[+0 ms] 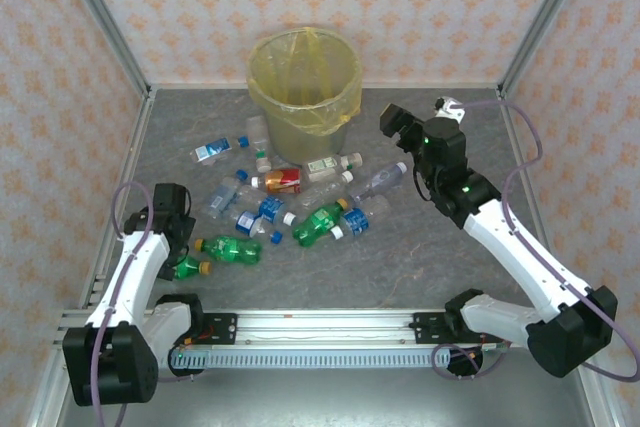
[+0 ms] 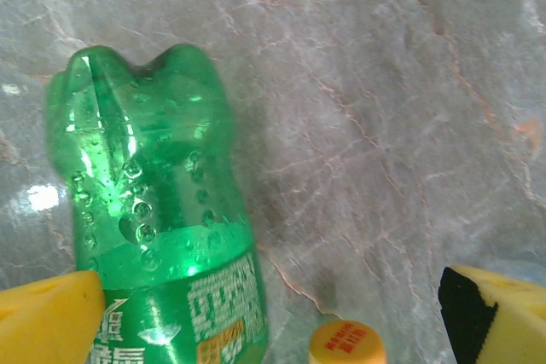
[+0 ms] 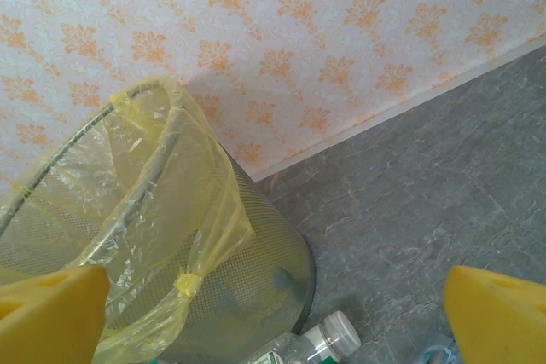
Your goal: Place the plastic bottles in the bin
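Note:
The bin [image 1: 303, 87], a mesh bucket lined with a yellow bag, stands at the back centre. Several plastic bottles lie in front of it, among them a green one [image 1: 232, 249], another green one [image 1: 318, 224] and a red-orange labelled one [image 1: 282, 181]. My left gripper [image 1: 183, 245] hangs open over the front-left bottles. In the left wrist view a green bottle [image 2: 158, 210] lies beside the left finger [image 2: 47, 317], and an orange cap [image 2: 345, 343] sits between the fingers. My right gripper [image 1: 392, 122] is raised to the right of the bin, open and holding nothing, facing the bin [image 3: 171, 236].
A clear bottle with a pale cap [image 3: 328, 338] lies at the bin's foot. Patterned walls and metal frame posts [image 1: 105, 17] close in the grey table on three sides. A rail [image 1: 310, 325] runs along the near edge between the arm bases.

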